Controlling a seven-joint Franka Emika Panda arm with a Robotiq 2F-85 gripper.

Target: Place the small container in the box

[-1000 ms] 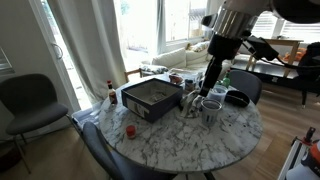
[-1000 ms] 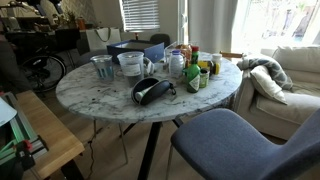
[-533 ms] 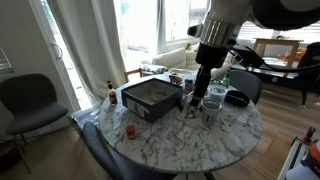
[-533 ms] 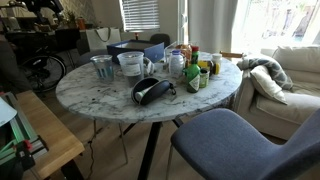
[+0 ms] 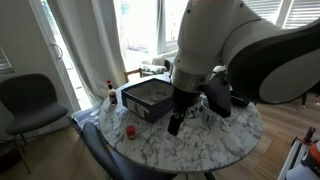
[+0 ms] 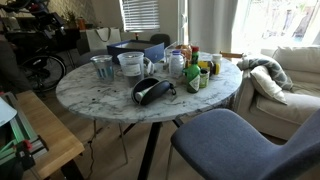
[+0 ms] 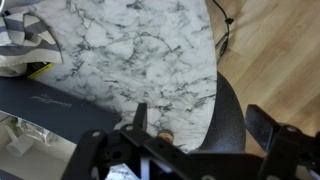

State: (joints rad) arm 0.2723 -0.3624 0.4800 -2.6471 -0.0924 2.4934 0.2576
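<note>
1. Pot (image 5: pixel 130 130) stands on the table (image 5: pixel 150 152) near its edge, just in front of the box (image 5: pixel 150 98). The gripper (image 5: pixel 175 124) hangs nearby, jaws apart and empty.
2. Risk: a descending finger could clip the pot and tip it or push it off the edge.
3. Box has a few small things in it. The pot's contents cannot be seen.

Marble table (image 6: pixel 95 100), blue-grey chair (image 6: pixel 235 140)
</note>
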